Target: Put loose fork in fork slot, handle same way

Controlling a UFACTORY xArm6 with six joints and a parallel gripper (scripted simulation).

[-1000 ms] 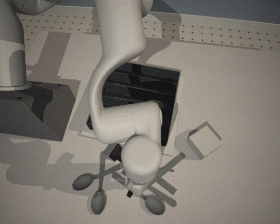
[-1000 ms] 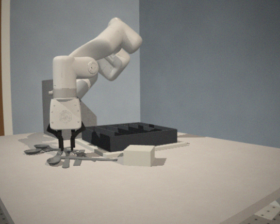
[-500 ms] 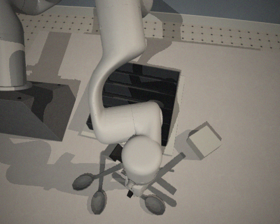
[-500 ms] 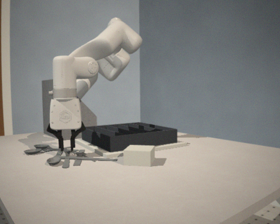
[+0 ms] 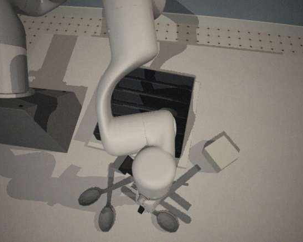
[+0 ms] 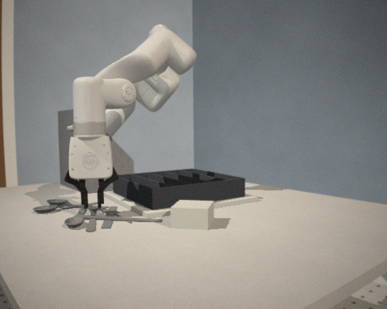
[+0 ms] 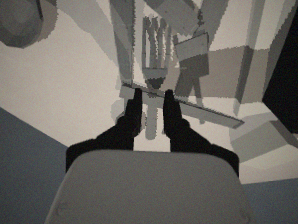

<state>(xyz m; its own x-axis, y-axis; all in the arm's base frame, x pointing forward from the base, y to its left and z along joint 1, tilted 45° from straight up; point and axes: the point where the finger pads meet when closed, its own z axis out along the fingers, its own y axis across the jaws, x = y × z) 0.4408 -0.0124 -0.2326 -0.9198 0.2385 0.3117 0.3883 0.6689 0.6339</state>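
Note:
The loose fork (image 7: 153,60) lies flat on the counter among other cutlery, with its tines pointing away from me in the wrist view. My gripper (image 7: 153,98) (image 6: 91,203) is down at the counter, partly open, one finger on each side of the fork's handle without closing on it. A thin spoon handle (image 7: 205,112) lies across the fork just beyond my fingertips. The dark slotted tray (image 5: 168,73) (image 6: 201,194) stands behind the cutlery. The arm hides much of the tray in the top view, and I cannot make out the forks in it.
Three spoons (image 5: 89,195) (image 5: 106,218) (image 5: 167,221) lie spread around the gripper. A white box (image 5: 221,151) (image 6: 193,214) stands just right of the tray's near corner. The robot's base (image 5: 32,117) is at the left.

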